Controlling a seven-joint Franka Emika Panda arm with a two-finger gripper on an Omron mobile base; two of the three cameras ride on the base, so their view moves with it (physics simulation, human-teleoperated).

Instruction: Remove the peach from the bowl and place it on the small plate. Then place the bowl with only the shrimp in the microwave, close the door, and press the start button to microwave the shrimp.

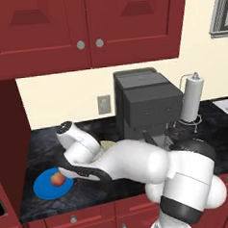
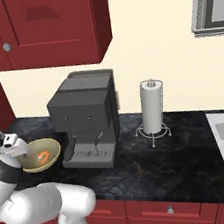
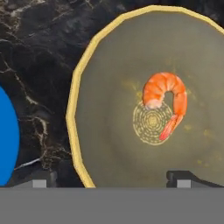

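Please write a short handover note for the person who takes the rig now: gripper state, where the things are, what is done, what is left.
Gripper: open, empty, above the near rim of the tan bowl with pale yellow rim.
Curled orange shrimp: alone in the bowl.
Round red-orange peach: on the flat blue plate, left of the bowl on the dark counter.
Done: peach moved.
Left: bowl into the microwave, close its door, press start.

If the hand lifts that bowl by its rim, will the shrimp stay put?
Probably it will slide a little: the shrimp lies loose near the middle of the bowl, whose inside looks smooth and shallow. The bowl seems rigid, so it likely won't flex, though a grip on one edge may tilt it.
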